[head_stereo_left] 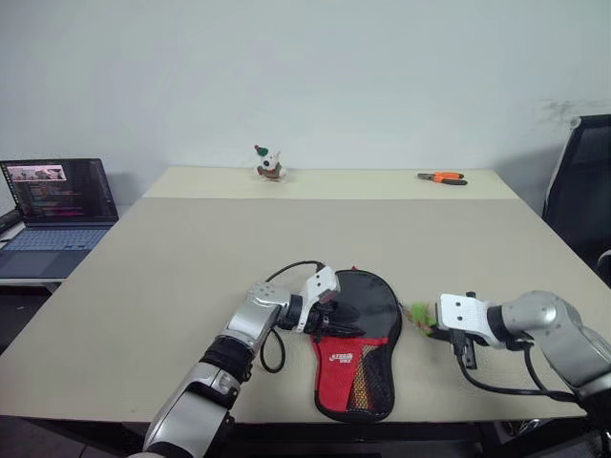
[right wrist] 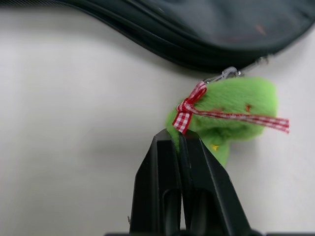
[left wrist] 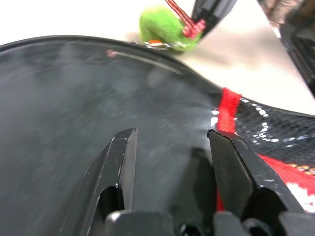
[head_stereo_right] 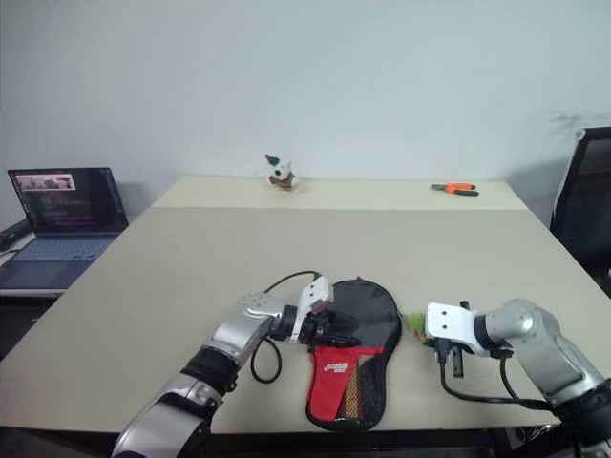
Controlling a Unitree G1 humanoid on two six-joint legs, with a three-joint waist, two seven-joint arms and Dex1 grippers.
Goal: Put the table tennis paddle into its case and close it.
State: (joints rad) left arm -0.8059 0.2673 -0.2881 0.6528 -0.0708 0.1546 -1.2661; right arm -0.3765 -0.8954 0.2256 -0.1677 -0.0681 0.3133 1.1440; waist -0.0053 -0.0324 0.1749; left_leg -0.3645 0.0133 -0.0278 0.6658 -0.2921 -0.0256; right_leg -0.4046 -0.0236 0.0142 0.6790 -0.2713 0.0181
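Note:
The case [head_stereo_left: 370, 291] lies flat near the table's front edge, its round black part away from me and its red panel [head_stereo_left: 336, 374] with mesh pointing toward me. The table tennis paddle is hidden. My left gripper [head_stereo_left: 346, 322] rests over the case's left side, its fingers [left wrist: 123, 157] apart on the black face. At the case's right rim hangs the green pull tag [right wrist: 236, 105] with a red checked ribbon. My right gripper [right wrist: 179, 136] is shut, its tips pinching the tag's edge at the ribbon knot, just right of the case [right wrist: 206, 29].
An open laptop [head_stereo_left: 57, 205] stands on a side table at the left. A small toy figure [head_stereo_left: 269, 164] and orange-handled pliers [head_stereo_left: 441, 177] lie at the table's far edge. A black chair [head_stereo_left: 582, 191] stands at the right.

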